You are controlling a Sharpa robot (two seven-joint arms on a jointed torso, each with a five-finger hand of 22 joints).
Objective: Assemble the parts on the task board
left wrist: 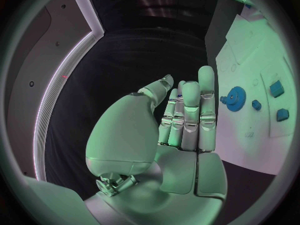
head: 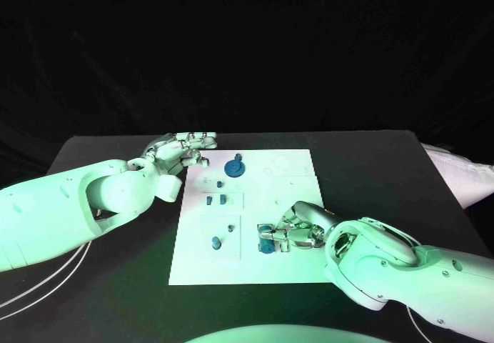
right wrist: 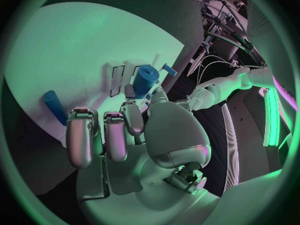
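Right hand [head: 291, 230] sits near the task board's [head: 195, 264] near right corner, fingers pinching a blue cylinder part [right wrist: 145, 79]. Left hand [head: 181, 150] hovers at the board's far left corner, fingers straight and close together, holding nothing. Blue gear [head: 235, 168] lies near that far edge.

You see green-tinted light falling from above, brightest on the task board [head: 293, 161], which glares almost white while the black table [head: 381, 164] and backdrop stay dim. Both wrist views bend straight edges strongly toward their dark circular rims, with soft focus on near fingers.
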